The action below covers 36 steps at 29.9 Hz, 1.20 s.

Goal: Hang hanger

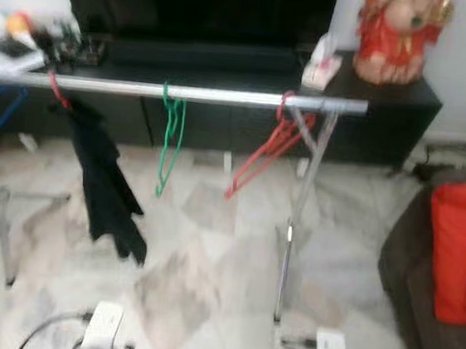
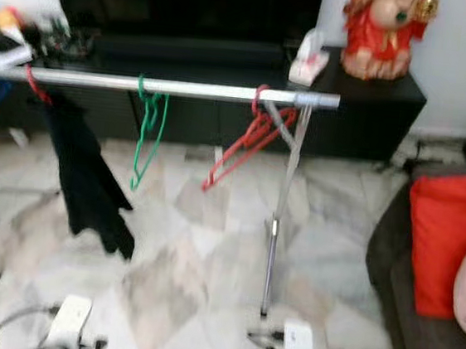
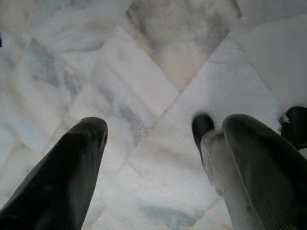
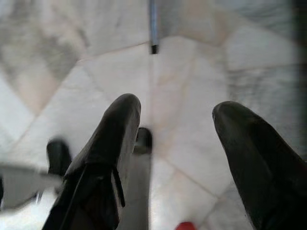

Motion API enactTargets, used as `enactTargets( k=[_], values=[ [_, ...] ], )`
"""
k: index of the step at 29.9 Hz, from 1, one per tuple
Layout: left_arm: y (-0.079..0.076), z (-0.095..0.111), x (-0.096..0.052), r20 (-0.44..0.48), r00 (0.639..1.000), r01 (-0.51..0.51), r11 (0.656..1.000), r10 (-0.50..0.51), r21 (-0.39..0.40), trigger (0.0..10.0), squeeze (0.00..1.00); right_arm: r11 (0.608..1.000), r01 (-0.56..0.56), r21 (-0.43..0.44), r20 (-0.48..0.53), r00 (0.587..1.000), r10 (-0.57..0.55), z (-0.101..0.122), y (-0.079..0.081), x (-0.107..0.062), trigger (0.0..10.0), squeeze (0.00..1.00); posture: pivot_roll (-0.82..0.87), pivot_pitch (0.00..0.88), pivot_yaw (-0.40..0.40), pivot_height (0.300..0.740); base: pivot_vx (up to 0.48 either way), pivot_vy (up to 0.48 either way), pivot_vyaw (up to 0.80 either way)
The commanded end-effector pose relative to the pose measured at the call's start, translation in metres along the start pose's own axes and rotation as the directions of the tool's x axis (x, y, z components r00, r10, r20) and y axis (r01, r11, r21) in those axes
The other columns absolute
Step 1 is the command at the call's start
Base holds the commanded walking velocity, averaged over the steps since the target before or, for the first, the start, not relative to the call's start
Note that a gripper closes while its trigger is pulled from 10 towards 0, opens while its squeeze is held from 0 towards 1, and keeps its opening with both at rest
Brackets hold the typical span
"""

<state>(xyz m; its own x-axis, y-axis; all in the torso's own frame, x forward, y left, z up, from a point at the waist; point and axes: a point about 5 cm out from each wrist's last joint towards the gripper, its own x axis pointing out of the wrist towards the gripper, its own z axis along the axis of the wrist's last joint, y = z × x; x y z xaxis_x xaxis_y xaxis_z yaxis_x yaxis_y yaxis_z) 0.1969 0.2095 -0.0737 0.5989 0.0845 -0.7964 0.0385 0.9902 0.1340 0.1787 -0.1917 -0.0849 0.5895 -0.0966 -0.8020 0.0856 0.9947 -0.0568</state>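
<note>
Both my left pincer [image 3: 158, 158] and right pincer [image 4: 175, 143] are hanging spread and empty over the marble floor [image 1: 205, 280]. I am counting one green wire hanger [image 1: 169, 139] mid-rail and red plastic hangers [image 1: 264, 153], seemingly two, near the silver rail [image 1: 224, 97] end; they look light, stiff, slippery, best gripped just below the hook.

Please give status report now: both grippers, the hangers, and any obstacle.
Left gripper and right gripper low over the floor, jaws open, empty. Red hangers, green hanger on rail; black garment hangs too. Nothing blocking.
</note>
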Motion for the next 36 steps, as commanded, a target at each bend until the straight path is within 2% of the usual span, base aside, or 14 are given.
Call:
enactTargets(
  k=[1,10,18,25,31,36],
  values=[
    [0.011,-0.011,-0.003,-0.035,0.999,-0.018,1.000,0.018,0.004,10.0,0.00,1.000,-0.022,0.011,-0.013,1.000,0.022,-0.004,0.009,-0.001,10.0,0.00,-0.07,0.060,0.036,0.740,0.000,0.000,0.00],
    [0.019,-0.019,-0.005,-0.048,0.998,-0.031,1.000,0.031,0.001,10.0,0.00,1.000,-0.022,0.014,-0.012,1.000,0.022,-0.004,0.009,0.000,10.0,0.00,-0.07,0.059,0.036,0.740,0.000,0.000,0.00],
    [0.010,-0.023,-0.005,-0.062,0.998,-0.026,1.000,0.025,-0.008,10.0,0.00,1.000,-0.020,0.003,-0.019,1.000,0.020,-0.004,0.009,0.000,10.0,0.00,-0.08,0.059,0.036,0.740,0.000,0.000,0.00],
    [0.009,-0.023,-0.005,-0.064,0.998,-0.027,1.000,0.026,-0.009,10.0,0.00,1.000,-0.022,0.004,-0.020,1.000,0.022,-0.004,0.010,0.000,10.0,0.00,-0.07,0.055,0.038,0.740,0.000,0.287,0.00],
    [0.021,-0.024,-0.007,-0.069,0.997,-0.038,0.999,0.037,-0.004,10.0,0.00,1.000,-0.020,0.012,-0.017,1.000,0.020,-0.004,0.011,0.000,10.0,0.00,-0.08,0.047,0.043,0.740,0.000,0.270,0.00],
    [0.030,-0.025,-0.008,-0.071,0.996,-0.046,0.999,0.045,-0.002,10.0,0.00,1.000,-0.021,0.012,-0.016,1.000,0.022,-0.005,0.011,-0.001,10.0,0.00,-0.08,0.031,0.043,0.740,0.000,0.000,0.00]
  ],
)
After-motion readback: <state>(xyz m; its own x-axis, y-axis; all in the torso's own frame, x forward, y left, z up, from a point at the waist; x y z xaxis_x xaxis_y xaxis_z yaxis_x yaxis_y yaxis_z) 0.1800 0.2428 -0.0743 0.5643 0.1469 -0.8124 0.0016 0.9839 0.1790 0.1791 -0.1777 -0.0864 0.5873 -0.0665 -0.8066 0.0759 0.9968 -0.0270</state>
